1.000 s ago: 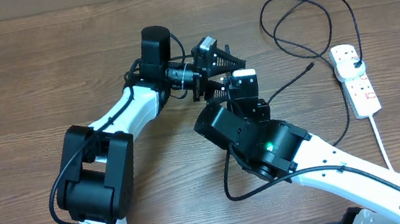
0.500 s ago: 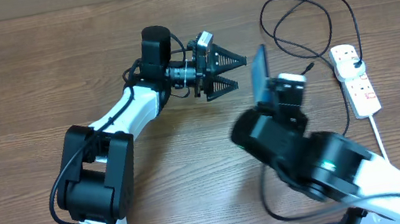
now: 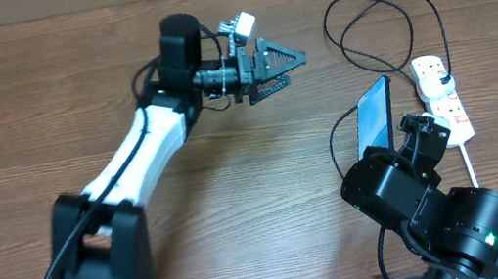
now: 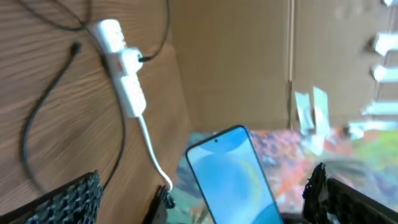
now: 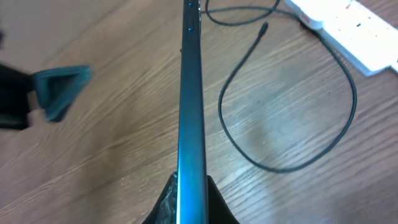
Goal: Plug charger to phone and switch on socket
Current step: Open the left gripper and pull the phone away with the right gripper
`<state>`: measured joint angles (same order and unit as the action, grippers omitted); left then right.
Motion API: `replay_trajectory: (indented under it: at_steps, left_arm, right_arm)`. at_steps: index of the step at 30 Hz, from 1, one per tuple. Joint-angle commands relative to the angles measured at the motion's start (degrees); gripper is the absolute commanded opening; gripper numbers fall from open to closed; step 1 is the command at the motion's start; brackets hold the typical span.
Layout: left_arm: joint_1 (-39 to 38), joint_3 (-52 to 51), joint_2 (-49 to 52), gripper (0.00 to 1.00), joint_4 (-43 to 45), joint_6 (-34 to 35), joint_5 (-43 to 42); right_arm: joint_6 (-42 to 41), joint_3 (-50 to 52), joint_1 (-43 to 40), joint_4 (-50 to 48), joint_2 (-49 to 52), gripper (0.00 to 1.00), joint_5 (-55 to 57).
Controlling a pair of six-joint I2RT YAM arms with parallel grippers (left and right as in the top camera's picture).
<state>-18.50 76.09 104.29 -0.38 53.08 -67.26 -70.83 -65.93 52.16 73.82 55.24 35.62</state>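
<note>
Overhead view is showing the right gripper (image 5: pixel 191 202) clamping the phone (image 3: pixel 374 116) by its lower end and holding it on edge above the table (image 3: pixel 240 210), just beside the socket (image 3: pixel 450 109). The left gripper (image 3: pixel 290 66) is hanging with its fingers spread and nothing between them, well apart toward the middle of the table.

The step in hand looks like presenting the phone for plugging. The charger (image 5: pixel 222 118) is lying loose on the wood, its white plug head (image 3: pixel 432 72) seemingly already seated in the socket, its connector tip (image 5: pixel 264 27) free near the strip. Next, the empty claw is probably needing to reach that tip and line it up with the phone's port (which is not visible from any view).

Room is opening wide on the left; the right side is getting crowded with cable loops, the strip and the table's edge.
</note>
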Motion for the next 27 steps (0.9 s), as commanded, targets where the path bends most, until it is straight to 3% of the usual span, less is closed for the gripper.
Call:
replay_trajectory:
  at_steps: [1,6,11,15,19,27]
  left_arm:
    - [2.9,1.0,-6.1,1.0,-11.7,-12.7,11.1]
    - [5.2,1.0,-14.9,1.0,-33.9,-22.6,32.6]
    - [6.8,1.0,-26.1,1.0,-44.6,-27.9,46.8]
    - [8.4,1.0,-34.6,1.0,-49.4,-27.8,53.6]
    - [10.2,1.0,-42.6,1.0,-55.5,-27.8,58.8]
    - [15.6,1.0,-53.5,1.0,-63.6,-27.1,58.9]
  right_arm:
    - [-2.9,-1.6,0.2,0.8,-0.8,0.04,0.2]
    - [-6.4,-0.9,0.2,1.2,-0.2,0.04,0.1]
    - [-10.8,3.5,0.2,-3.3,1.0,0.04,-2.3]
    - [-10.1,7.6,0.2,-13.6,2.6,0.04,-6.9]
    - [-4.1,10.5,0.2,-26.9,4.9,0.04,-12.1]
    - [5.3,13.9,0.2,-47.6,13.1,0.04,-27.7]
